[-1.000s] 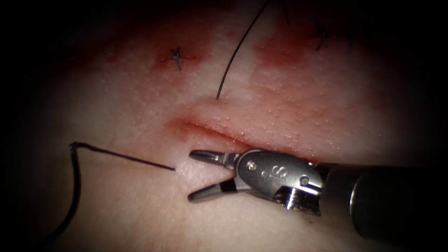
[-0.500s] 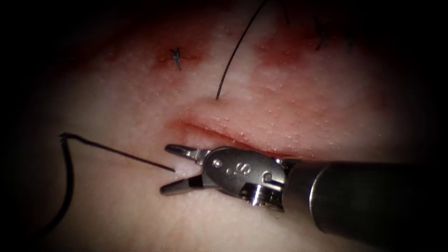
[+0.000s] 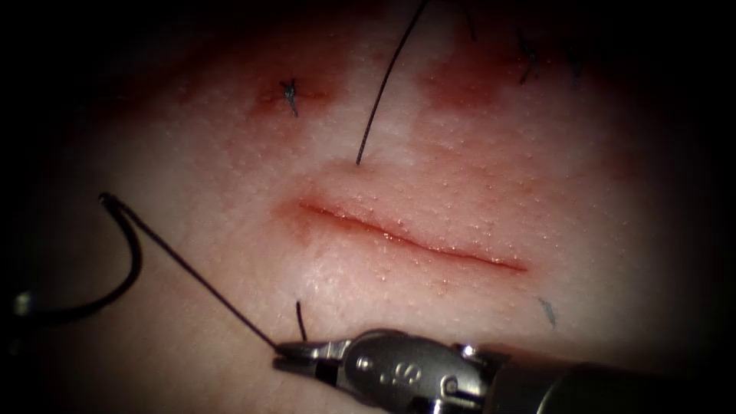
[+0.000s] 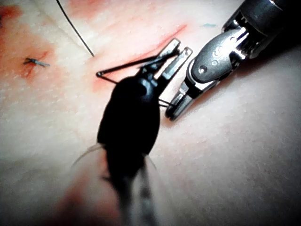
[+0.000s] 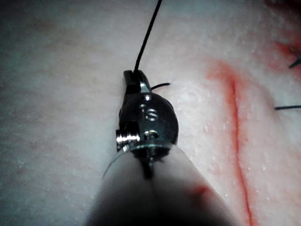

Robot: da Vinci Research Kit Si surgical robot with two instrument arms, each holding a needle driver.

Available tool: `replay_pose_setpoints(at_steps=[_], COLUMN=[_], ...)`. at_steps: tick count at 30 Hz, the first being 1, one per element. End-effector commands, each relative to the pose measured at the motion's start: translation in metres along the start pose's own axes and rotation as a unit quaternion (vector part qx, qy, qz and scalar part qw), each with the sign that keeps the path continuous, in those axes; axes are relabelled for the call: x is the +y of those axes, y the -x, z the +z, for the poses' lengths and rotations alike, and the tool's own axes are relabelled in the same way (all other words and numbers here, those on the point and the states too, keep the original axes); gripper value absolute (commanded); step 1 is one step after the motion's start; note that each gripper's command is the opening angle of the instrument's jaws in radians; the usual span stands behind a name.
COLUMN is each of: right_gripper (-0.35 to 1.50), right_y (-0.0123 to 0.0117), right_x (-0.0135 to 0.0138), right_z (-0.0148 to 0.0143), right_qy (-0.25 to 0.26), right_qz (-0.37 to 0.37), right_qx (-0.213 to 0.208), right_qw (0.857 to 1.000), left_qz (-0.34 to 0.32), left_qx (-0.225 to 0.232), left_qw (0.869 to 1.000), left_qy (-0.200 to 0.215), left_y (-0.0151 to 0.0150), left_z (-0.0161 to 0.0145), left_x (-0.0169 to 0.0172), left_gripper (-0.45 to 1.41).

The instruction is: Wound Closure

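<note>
Right tool [image 3: 285, 354] is pinched on the thread [image 3: 199, 280] toward the tissue's [image 3: 460, 176] front edge. Left tool [image 4: 182, 46] grips the needle [image 3: 139, 257] toward its point end. The needle's clear of the tissue, left of the cut [image 3: 406, 239]. I'd keep that strand snug, never yanked.

pale pink tissue [image 3: 230, 153], finely dotted all over, with a thin red cut [image 3: 406, 239] across it. darker red fluid [image 3: 460, 88] in blotches on the tissue. black thread [image 3: 199, 280], black curved needle [image 3: 115, 261]. the right tool [image 3: 295, 354] is shiny silver grey; the left tool [image 4: 171, 61] is black with pale metal jaws.
</note>
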Motion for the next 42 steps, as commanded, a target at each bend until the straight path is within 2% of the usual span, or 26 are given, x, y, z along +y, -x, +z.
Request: replay_pose_setpoints(at_steps=[1,6,9,12,15,16,18,20,24,28,34,37,41,42], right_gripper=[-0.35,-0.35,-0.35,-0.35,0.63,1.15,1.33,1.42,1.43,1.35,1.33,1.38,1.37,1.28], right_y=[-0.0003,-0.0018,-0.0026,-0.0032,-0.0034,-0.0034,-0.0033,-0.0029,-0.0026,-0.0021,-0.0012,-0.0013,-0.0012,-0.0011], right_x=[-0.0029,-0.0082,-0.0093,-0.0086,-0.0068,-0.0052,-0.0037,-0.0021,-0.0002,0.0021,0.0061,0.0079,0.0088,0.0089], right_z=[0.0004,-0.0004,-0.0004,-0.0004,-0.0007,-0.0009,-0.0013,-0.0017,-0.0022,-0.0018,0.0005,0.0027,0.0050,0.0054], right_qy=[-0.013,-0.042,-0.046,-0.043,-0.036,-0.030,-0.020,0.001,0.022,0.039,0.066,0.082,0.092,0.094], right_qz=[0.006,0.009,0.007,0.015,0.008,0.001,-0.006,-0.022,-0.038,-0.051,-0.064,-0.069,-0.072,-0.073], right_qx=[0.001,0.012,0.018,0.044,0.082,0.101,0.115,0.119,0.117,0.114,0.098,0.091,0.071,0.067], right_qw=[1.000,0.999,0.999,0.998,0.996,0.994,0.993,0.993,0.992,0.991,0.991,0.990,0.991,0.991], left_qz=[-0.004,-0.011,-0.013,-0.017,-0.027,-0.028,-0.024,-0.016,-0.005,-0.004,-0.004,-0.004,-0.004,-0.004], left_qx=[-0.004,-0.014,-0.015,-0.015,-0.016,-0.017,-0.020,-0.033,-0.051,-0.063,-0.063,-0.065,-0.066,-0.067], left_qw=[1.000,1.000,1.000,1.000,0.999,0.998,0.998,0.996,0.992,0.988,0.987,0.987,0.986,0.986], left_qy=[-0.003,-0.014,-0.015,-0.017,-0.038,-0.047,-0.058,-0.078,-0.112,-0.138,-0.147,-0.150,-0.153,-0.153], left_y=[0.0015,0.0039,0.0037,0.0031,0.0023,0.0019,0.0014,0.0009,0.0004,0.0005,0.0016,0.0021,0.0026,0.0026], left_z=[0.0007,0.0010,0.0010,0.0008,0.0002,-0.0004,-0.0012,-0.0025,-0.0044,-0.0057,-0.0059,-0.0058,-0.0057,-0.0057], left_x=[0.0007,0.0039,0.0044,0.0040,0.0033,0.0027,0.0021,0.0012,-0.0003,-0.0017,-0.0030,-0.0037,-0.0044,-0.0044], left_gripper=[-0.45,-0.45,-0.45,-0.45,-0.45,-0.45,-0.45,-0.45,-0.45,-0.45,-0.45,-0.45,-0.45,-0.45])
